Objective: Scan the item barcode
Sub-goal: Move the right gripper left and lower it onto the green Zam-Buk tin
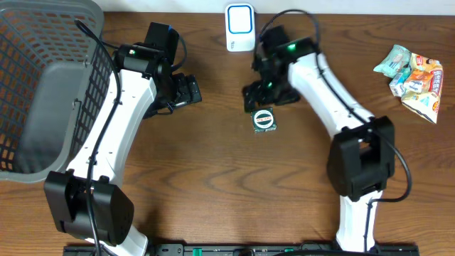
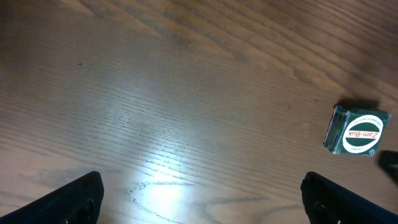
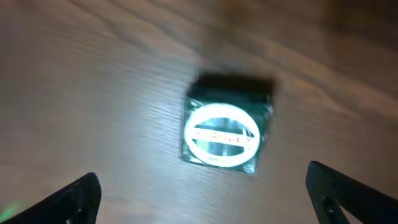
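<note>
The small green box (image 1: 264, 119) lies flat on the table (image 1: 213, 178) just below the wide-open right gripper (image 3: 208, 196), the left gripper (image 2: 202, 196) open too, and, judging from a blurred wrist view, an off-centre close could shove it aside, never reaching the white scanner (image 1: 239, 27).

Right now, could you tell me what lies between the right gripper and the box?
Nothing but bare table, as the right wrist view shows between right gripper and box.

The box (image 1: 264, 119) is lying in the middle of the table (image 1: 213, 185), the scanner (image 1: 239, 27) standing behind it; a basket (image 1: 43, 107) is sitting far left, snack packets (image 1: 412, 78) far right.
</note>
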### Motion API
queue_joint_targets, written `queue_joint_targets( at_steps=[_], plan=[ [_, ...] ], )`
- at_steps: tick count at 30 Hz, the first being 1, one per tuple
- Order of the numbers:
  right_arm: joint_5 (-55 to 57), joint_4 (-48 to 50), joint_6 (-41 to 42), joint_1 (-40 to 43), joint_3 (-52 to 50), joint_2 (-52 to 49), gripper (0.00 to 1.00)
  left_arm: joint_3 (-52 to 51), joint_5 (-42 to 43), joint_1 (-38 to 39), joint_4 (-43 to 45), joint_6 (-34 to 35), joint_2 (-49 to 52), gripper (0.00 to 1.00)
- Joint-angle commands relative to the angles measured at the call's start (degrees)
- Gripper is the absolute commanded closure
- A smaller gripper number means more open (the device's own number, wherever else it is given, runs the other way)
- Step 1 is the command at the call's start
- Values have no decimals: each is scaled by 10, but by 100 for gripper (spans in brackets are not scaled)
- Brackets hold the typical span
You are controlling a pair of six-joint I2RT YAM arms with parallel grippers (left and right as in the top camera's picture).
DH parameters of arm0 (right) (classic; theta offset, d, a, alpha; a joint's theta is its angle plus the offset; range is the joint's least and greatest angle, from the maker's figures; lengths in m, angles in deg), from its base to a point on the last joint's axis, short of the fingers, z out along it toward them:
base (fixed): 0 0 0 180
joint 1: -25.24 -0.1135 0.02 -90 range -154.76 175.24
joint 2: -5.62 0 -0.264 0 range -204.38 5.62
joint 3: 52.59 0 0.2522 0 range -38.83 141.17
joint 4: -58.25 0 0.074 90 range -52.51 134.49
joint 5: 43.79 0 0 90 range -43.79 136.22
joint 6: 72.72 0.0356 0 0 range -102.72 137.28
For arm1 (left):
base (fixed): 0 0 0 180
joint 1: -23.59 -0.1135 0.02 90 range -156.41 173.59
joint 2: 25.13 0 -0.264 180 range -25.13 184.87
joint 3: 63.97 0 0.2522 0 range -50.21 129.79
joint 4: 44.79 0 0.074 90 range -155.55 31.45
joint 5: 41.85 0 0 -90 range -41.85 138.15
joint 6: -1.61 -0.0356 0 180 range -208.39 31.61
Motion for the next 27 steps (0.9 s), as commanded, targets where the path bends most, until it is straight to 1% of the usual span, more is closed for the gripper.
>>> queue_joint_targets(
  at_steps=[1, 9, 11, 13, 15, 17, 24, 26, 27],
  plan=[
    [111, 5, 83, -24, -25, -1, 1, -3, -2, -1, -2, 7, 2, 0],
    [107, 79, 87, -54, -103, -1, 1, -3, -2, -1, -2, 7, 2, 0],
    [111, 83, 87, -57, -114, -1, 3, -3, -2, -1, -2, 7, 2, 0],
    [122, 87, 87, -58, -118, -1, 4, -3, -2, -1, -2, 7, 2, 0],
    [130, 90, 87, -58, -120, -1, 1, -3, -2, -1, -2, 7, 2, 0],
    [131, 95, 87, -57, -120, -1, 1, -3, -2, -1, -2, 7, 2, 0],
    [131, 144, 86, -57, -134, -1, 1, -3, -2, -1, -2, 7, 2, 0],
    [130, 152, 77, -57, -140, -1, 5, -3, -2, -1, -2, 7, 2, 0],
    [130, 155, 74, -56, -143, -1, 8, -3, -2, -1, -2, 7, 2, 0]
  ],
)
